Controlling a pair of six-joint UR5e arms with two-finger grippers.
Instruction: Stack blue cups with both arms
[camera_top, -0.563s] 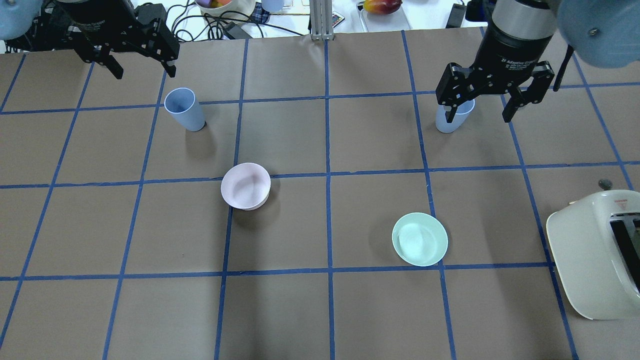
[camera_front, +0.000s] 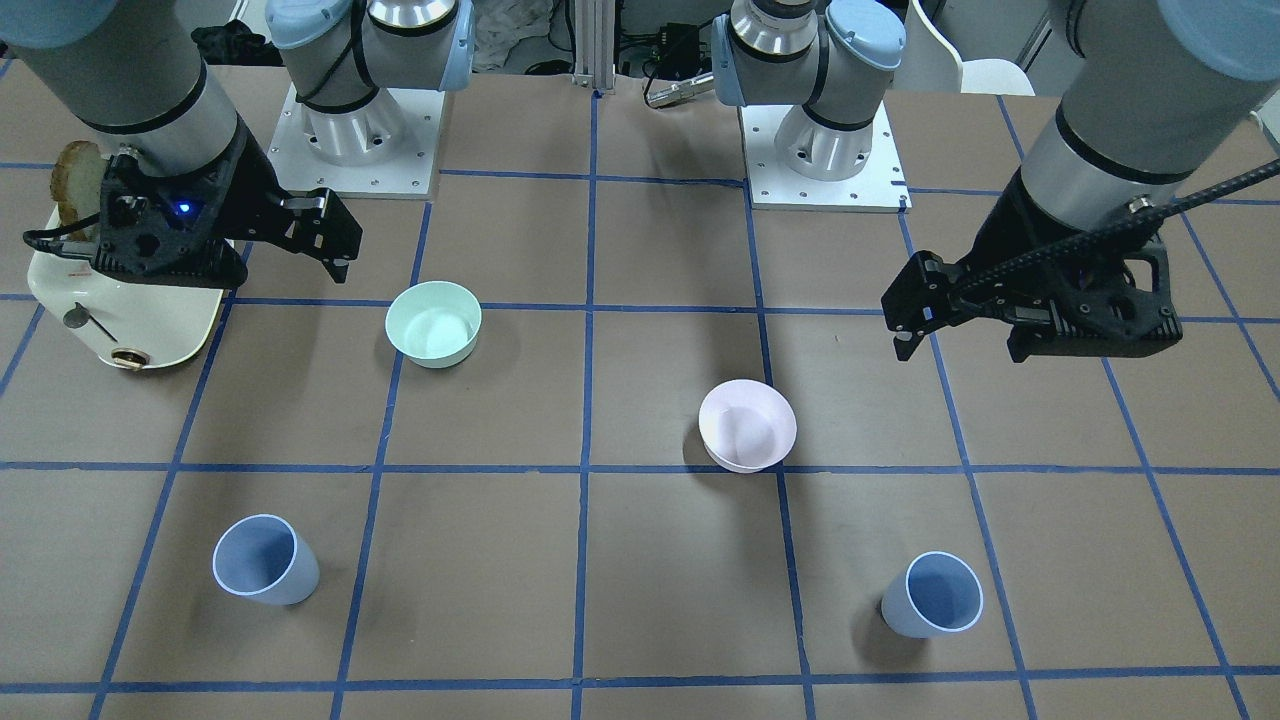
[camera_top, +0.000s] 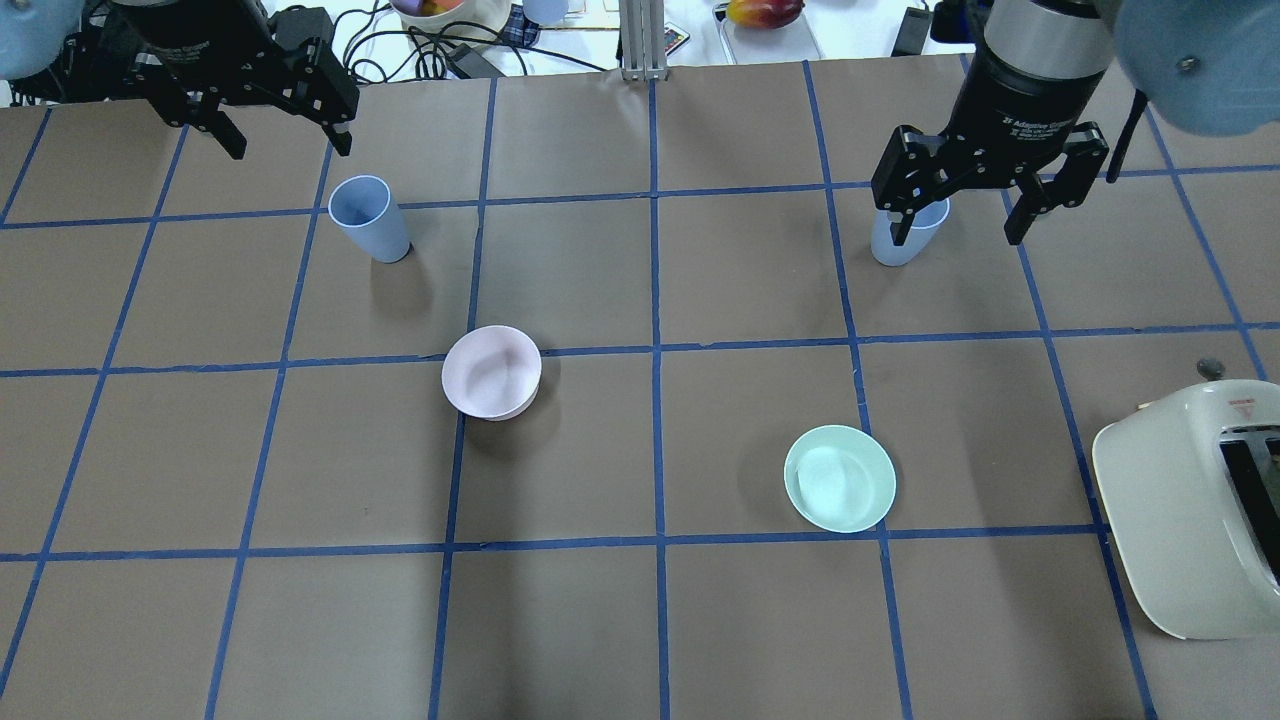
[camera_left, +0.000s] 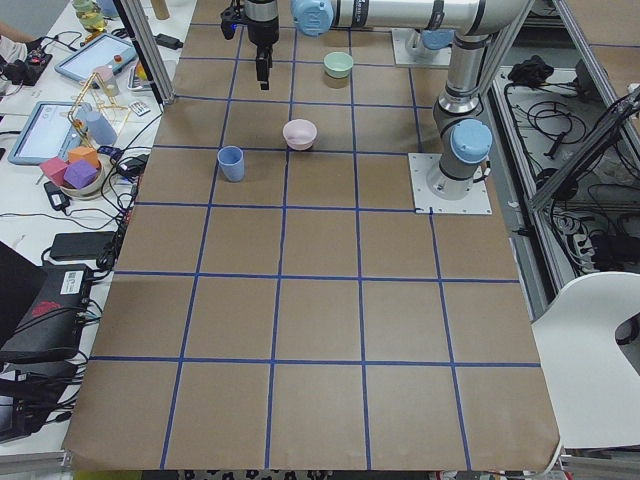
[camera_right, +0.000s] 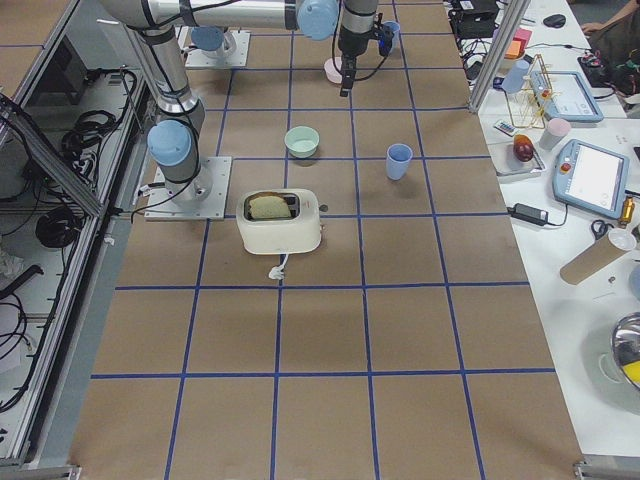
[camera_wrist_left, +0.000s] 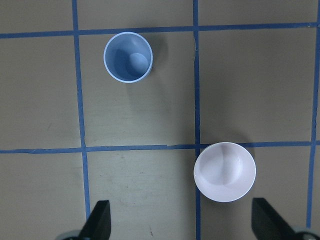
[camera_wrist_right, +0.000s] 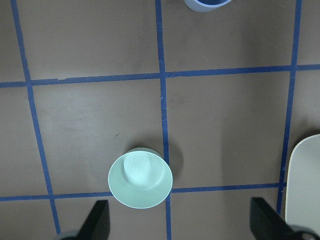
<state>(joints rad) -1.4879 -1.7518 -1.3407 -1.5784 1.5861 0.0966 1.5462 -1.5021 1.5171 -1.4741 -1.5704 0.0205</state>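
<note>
L end effector (camera_top: 290, 145) & R end effector (camera_top: 956, 235) both hanging wide open, gripping nothing. Standing upright on table (camera_top: 750, 620), well apart: left blue cup (camera_top: 368, 218) & right blue cup (camera_front: 265, 573).

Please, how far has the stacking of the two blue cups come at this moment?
Done: nothing yet. The pale blue tapered plastic cup on the left and its twin on the right stand upright, far apart. In hand: nothing. The left end effector and the right end effector hang open, each near its cup. Left: grasp one cup, carry it across, lower it into the other.
</note>
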